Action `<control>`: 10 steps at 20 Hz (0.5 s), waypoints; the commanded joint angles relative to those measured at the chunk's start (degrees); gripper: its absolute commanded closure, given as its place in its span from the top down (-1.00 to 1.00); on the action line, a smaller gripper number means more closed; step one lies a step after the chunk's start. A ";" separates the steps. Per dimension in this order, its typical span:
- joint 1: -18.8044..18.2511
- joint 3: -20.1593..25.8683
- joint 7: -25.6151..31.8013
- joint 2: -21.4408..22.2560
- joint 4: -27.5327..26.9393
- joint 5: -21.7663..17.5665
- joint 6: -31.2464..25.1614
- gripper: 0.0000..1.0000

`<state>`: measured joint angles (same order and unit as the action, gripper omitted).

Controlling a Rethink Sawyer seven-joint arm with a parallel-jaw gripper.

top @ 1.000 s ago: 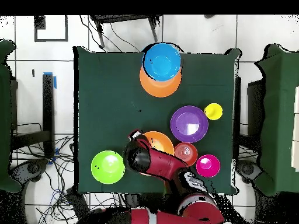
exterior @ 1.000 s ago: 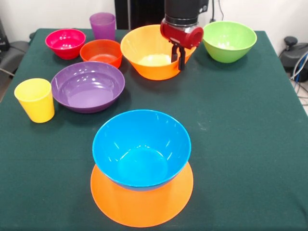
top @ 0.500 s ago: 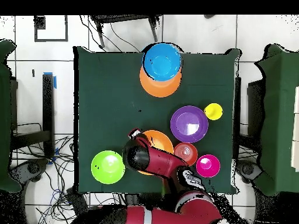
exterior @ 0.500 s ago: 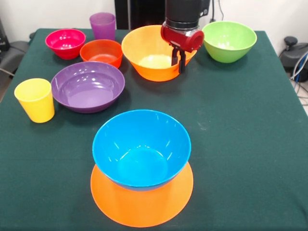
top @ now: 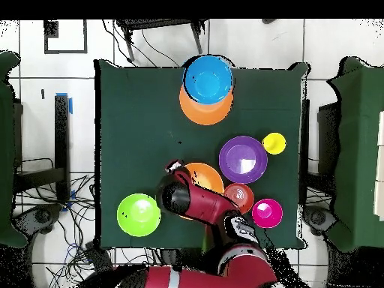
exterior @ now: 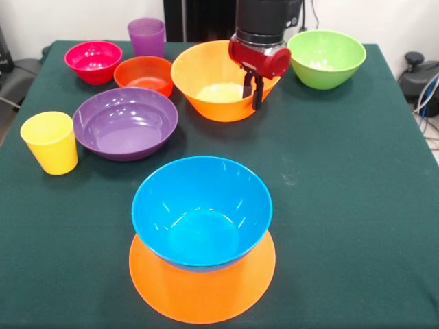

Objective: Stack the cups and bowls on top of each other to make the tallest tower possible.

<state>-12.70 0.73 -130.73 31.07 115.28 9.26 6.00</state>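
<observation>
dark green cloth covers the table, with tiled floor around it in the overhead view. the gripper hangs from the red and black arm near the far edge, its two dark fingers pinched close on the right-hand rim of a large orange bowl, one finger inside the wall and one outside. that bowl sits upright and slightly tipped, between a small orange-red bowl on its left and a green bowl toward the far right corner. a pink-red bowl and a translucent purple cup stand near the far left corner. a wide purple bowl rests by the left edge, with a yellow cup just beside it, closer to that edge. at the middle of the near edge is the tower: a blue bowl sitting upright on a second orange bowl, which lies upside down like a flat disc.
</observation>
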 commanded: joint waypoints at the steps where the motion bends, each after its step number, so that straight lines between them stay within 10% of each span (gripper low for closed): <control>1: 1.28 4.22 -7.59 -5.11 -10.14 4.11 -0.42 -1.00; 8: 2.83 2.95 -7.04 -4.90 -10.58 4.41 -0.09 -1.00; 9: 3.14 2.60 -6.93 -4.91 -10.66 4.23 0.33 1.00; 10: 3.26 2.42 -6.83 -4.91 -10.75 4.28 0.07 1.00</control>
<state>-11.15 -0.17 -130.73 30.03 112.40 10.89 6.05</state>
